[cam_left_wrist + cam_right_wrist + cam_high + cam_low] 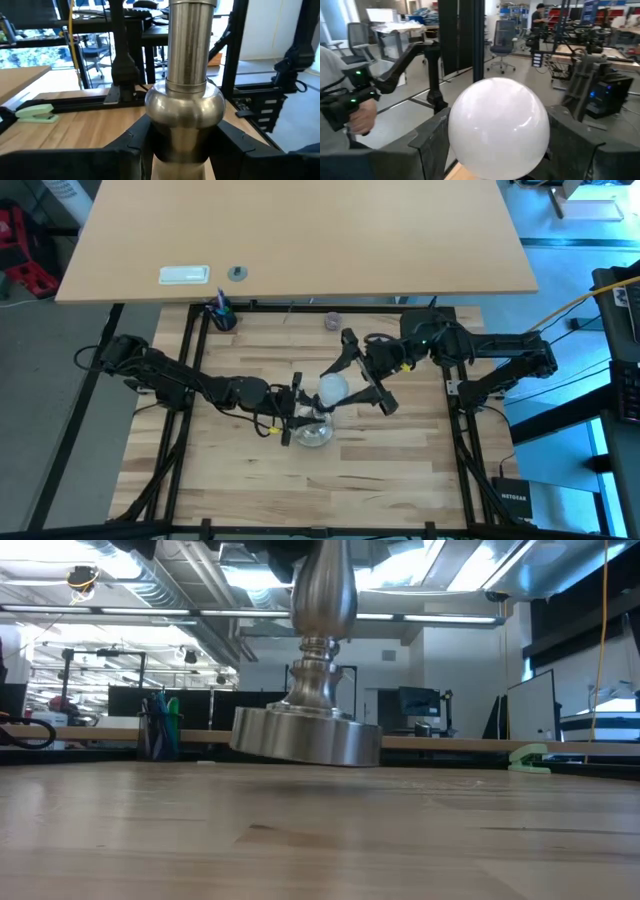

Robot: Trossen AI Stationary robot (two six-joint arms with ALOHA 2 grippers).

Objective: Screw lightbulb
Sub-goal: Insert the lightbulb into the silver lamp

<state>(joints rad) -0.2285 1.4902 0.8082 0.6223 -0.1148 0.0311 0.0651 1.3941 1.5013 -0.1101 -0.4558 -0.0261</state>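
1 lightbulb (499, 127) in right claw (352, 385); 1 stand (185, 107) in left claw (297, 412).

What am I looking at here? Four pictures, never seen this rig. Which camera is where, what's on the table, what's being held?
It is a two-armed robot at a wooden table. One picture looks straight down, one looks level across the tabletop, and two come from cameras on the wrists. From above, the left gripper is clamped on a silvery lamp stand; its wrist camera shows both fingers pressed against the stand's stem. The right gripper holds the white lightbulb over the stand's top, and its wrist picture is filled by the globe. The low view shows the stand's base tilted. Also on the table: a small greyish knob and a pen cup.
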